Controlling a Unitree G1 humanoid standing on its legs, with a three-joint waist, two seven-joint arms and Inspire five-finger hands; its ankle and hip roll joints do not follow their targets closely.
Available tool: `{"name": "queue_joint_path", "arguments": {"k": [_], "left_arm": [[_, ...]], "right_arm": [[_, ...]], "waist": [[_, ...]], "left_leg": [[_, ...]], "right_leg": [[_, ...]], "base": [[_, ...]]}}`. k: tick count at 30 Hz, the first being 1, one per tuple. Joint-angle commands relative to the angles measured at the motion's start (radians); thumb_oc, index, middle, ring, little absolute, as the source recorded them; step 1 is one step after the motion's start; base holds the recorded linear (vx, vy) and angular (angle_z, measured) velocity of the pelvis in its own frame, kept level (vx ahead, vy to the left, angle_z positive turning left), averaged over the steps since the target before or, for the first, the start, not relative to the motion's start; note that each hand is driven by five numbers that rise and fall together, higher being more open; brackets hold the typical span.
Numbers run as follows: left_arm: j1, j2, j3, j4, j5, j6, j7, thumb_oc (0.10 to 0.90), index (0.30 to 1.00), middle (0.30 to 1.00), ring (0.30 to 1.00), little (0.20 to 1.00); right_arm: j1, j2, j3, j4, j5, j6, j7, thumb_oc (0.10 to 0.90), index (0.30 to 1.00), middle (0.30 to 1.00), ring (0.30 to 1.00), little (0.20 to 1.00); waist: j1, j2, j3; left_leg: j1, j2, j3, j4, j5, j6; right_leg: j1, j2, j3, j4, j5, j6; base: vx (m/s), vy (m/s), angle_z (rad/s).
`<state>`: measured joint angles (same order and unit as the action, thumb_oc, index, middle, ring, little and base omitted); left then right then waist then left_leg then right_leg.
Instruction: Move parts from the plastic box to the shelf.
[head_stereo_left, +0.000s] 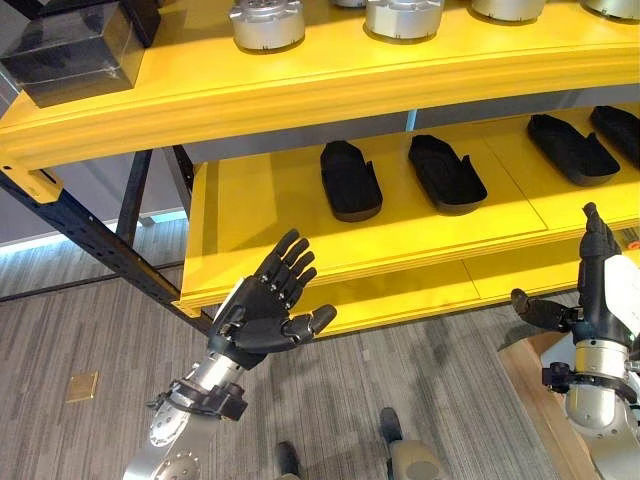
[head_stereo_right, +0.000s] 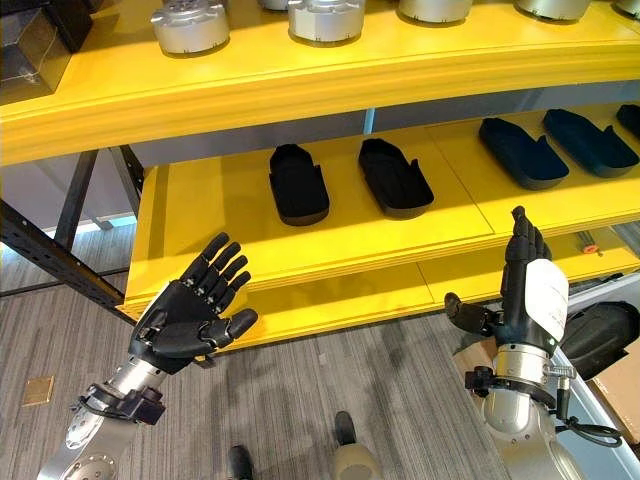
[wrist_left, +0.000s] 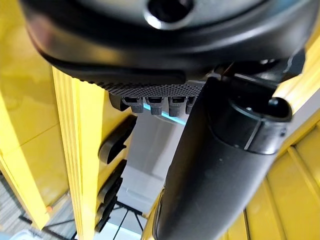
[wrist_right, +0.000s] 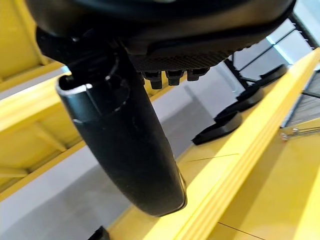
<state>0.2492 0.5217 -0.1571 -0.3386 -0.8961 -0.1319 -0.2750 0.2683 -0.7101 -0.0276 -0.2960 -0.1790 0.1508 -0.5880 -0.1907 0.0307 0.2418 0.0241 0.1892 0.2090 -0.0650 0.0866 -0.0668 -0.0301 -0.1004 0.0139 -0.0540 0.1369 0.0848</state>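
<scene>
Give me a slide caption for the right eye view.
Both hands, left and right, open and empty before the yellow shelf holding black parts.

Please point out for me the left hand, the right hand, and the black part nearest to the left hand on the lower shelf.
left hand (head_stereo_left: 262, 318): left eye view, on the palm.
right hand (head_stereo_right: 525, 290): right eye view, on the hand's back.
black part (head_stereo_left: 350, 180): left eye view, on its top surface.

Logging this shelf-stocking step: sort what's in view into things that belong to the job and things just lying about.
Belongs to the job:
yellow shelf
black parts on its lower level
silver parts on its upper level
left hand, open, empty
right hand, open, empty

Just lying about:
dark box on the upper level
brass floor plate
</scene>
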Motion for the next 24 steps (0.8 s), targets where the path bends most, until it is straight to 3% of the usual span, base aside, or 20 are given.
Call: {"name": "queue_joint_path", "arguments": {"k": [1,3,9,12,13,18,20,24], "left_arm": [[-0.085,-0.015,0.063,-0.078,0.01,-0.123,-0.033,0.9,1.0,1.0,1.0,1.0],[-0.097,-0.018,0.063,-0.078,0.031,-0.115,-0.043,0.9,1.0,1.0,1.0,1.0],[-0.122,-0.018,0.024,-0.084,0.062,-0.093,-0.02,0.9,1.0,1.0,1.0,1.0],[-0.107,-0.013,0.035,-0.073,0.084,-0.12,0.013,0.9,1.0,1.0,1.0,1.0],[-0.096,-0.008,0.048,-0.067,0.094,-0.132,0.03,0.9,1.0,1.0,1.0,1.0],[-0.077,0.015,0.077,-0.064,0.078,-0.128,0.022,0.9,1.0,1.0,1.0,1.0],[-0.066,0.026,0.087,-0.065,0.063,-0.128,0.016,0.9,1.0,1.0,1.0,1.0],[-0.046,0.036,0.115,-0.08,0.051,-0.102,0.025,0.9,1.0,1.0,1.0,1.0]], "right_arm": [[-0.102,-0.009,-0.075,-0.012,-0.005,-0.037,-0.062,0.9,1.0,1.0,1.0,1.0],[-0.106,0.013,-0.071,-0.006,-0.014,-0.028,-0.054,0.9,1.0,1.0,1.0,1.0],[-0.074,0.042,-0.1,0.016,0.012,-0.032,-0.026,0.9,1.0,1.0,1.0,1.0],[-0.081,0.042,-0.097,0.017,0.002,-0.053,0.018,0.9,1.0,1.0,1.0,1.0],[-0.089,0.038,-0.09,0.012,0.014,-0.047,0.034,0.9,1.0,1.0,1.0,1.0],[-0.052,0.046,-0.116,0.017,0.029,-0.064,0.027,0.9,1.0,1.0,1.0,1.0],[-0.052,0.061,-0.12,0.023,0.02,-0.072,0.025,0.9,1.0,1.0,1.0,1.0],[-0.105,0.065,-0.097,0.03,0.009,-0.043,0.042,0.9,1.0,1.0,1.0,1.0]], "waist": [[-0.011,-0.037,-0.07],[-0.008,-0.04,-0.072],[-0.042,-0.048,-0.071],[-0.02,-0.058,-0.06],[-0.001,-0.065,-0.051],[0.011,-0.065,-0.048],[0.032,-0.066,-0.051],[0.069,-0.08,-0.056]], "left_leg": [[0.082,-0.108,-0.057,0.035,-0.164,0.05],[0.084,-0.153,-0.093,0.038,-0.194,0.082],[0.115,-0.218,-0.075,-0.002,-0.221,0.129],[0.133,-0.217,-0.027,-0.018,-0.223,0.129],[0.134,-0.203,0.01,-0.022,-0.21,0.124],[0.124,-0.164,0.049,-0.021,-0.183,0.124],[0.104,-0.146,0.077,-0.009,-0.174,0.131],[0.102,-0.119,0.158,0.017,-0.195,0.12]], "right_leg": [[0.033,-0.003,0.095,0.021,-0.089,0.045],[0.017,0.003,0.141,0.026,-0.075,0.057],[-0.043,-0.015,0.198,-0.003,0.009,0.107],[-0.056,-0.028,0.121,-0.024,0.035,0.12],[-0.073,-0.041,0.067,-0.012,0.045,0.119],[-0.063,-0.075,0.027,0.108,0.012,0.104],[-0.038,-0.126,-0.025,0.182,0.009,0.087],[-0.002,-0.218,-0.142,0.181,0.053,0.109]], "base": [[-0.01,0.256,-0.18],[-0.02,0.344,-0.49],[-0.01,0.32,-0.39],[-0.07,0.119,-0.78],[-0.14,0.018,-1.1],[-0.12,-0.033,-1.22],[-0.13,-0.127,-0.39],[-0.08,-0.195,-0.64]]}}
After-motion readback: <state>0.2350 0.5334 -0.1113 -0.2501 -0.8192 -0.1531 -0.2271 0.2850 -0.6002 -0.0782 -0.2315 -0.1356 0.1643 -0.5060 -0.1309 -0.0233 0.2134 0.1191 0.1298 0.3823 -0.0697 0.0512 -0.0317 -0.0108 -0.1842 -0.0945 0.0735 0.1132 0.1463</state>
